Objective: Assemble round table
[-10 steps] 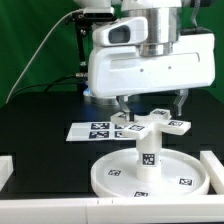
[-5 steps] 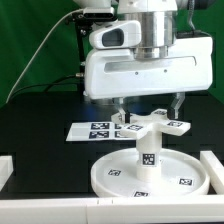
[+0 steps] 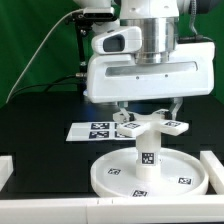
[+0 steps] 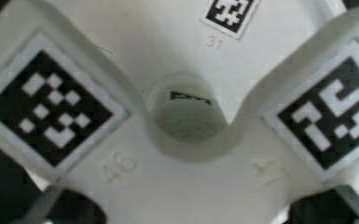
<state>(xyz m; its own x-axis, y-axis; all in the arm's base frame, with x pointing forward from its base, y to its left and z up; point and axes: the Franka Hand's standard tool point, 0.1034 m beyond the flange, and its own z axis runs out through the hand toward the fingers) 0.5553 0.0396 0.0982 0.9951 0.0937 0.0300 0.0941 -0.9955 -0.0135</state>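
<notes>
The gripper [image 3: 148, 112] straddled the cross base [image 3: 150, 126] atop the leg [image 3: 146, 152] on the disc [image 3: 110, 177]; grasp unclear; next, screwing it down.

Exterior view looks level across the black table [image 3: 40, 115] at the arm, medium range. Wrist view looks straight down, very close, onto the cross-shaped base [image 4: 179, 150]. Both views share that base [image 3: 150, 126].
</notes>
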